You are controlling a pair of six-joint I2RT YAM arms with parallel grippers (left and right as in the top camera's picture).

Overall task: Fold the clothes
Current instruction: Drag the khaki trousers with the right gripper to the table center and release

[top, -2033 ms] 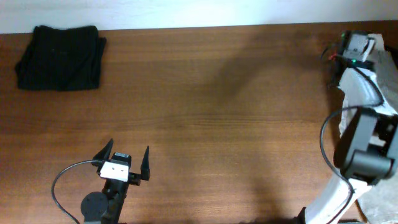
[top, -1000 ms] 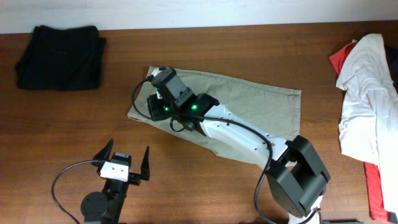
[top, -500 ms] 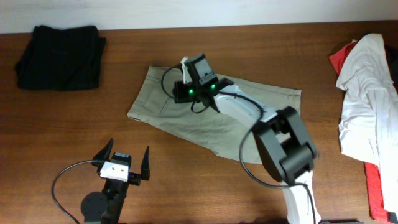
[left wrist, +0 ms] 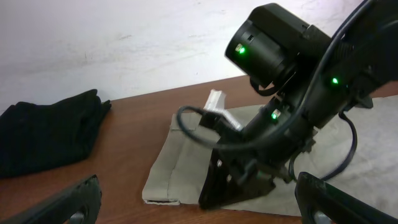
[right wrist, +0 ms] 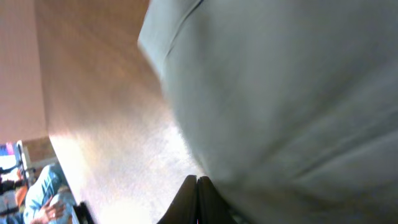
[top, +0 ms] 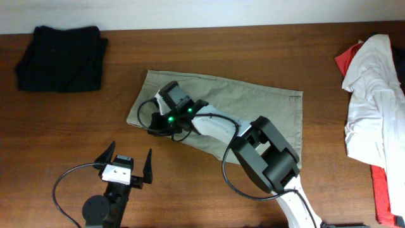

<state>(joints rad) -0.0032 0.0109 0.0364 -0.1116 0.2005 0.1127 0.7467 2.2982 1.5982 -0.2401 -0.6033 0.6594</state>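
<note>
The khaki shorts point(top: 253, 114) lie spread flat in the middle of the table, waistband to the right. They also show in the left wrist view point(left wrist: 186, 162) and the right wrist view point(right wrist: 280, 93). My right gripper point(top: 154, 126) reaches across them to their lower left edge. Its fingers point(right wrist: 197, 183) are pressed together at the fabric's edge, low over the wood point(left wrist: 214, 193). My left gripper point(top: 129, 154) is open and empty near the front edge, pointing at the shorts.
A folded black garment point(top: 60, 58) lies at the back left corner, also seen in the left wrist view point(left wrist: 43, 134). A white garment point(top: 373, 95) and a red one point(top: 383, 190) are piled at the right edge.
The right arm brought the khaki shorts from the right pile and laid them out. Its gripper then moved from the upper left of the shorts down to their lower left edge. The left arm stayed still.
</note>
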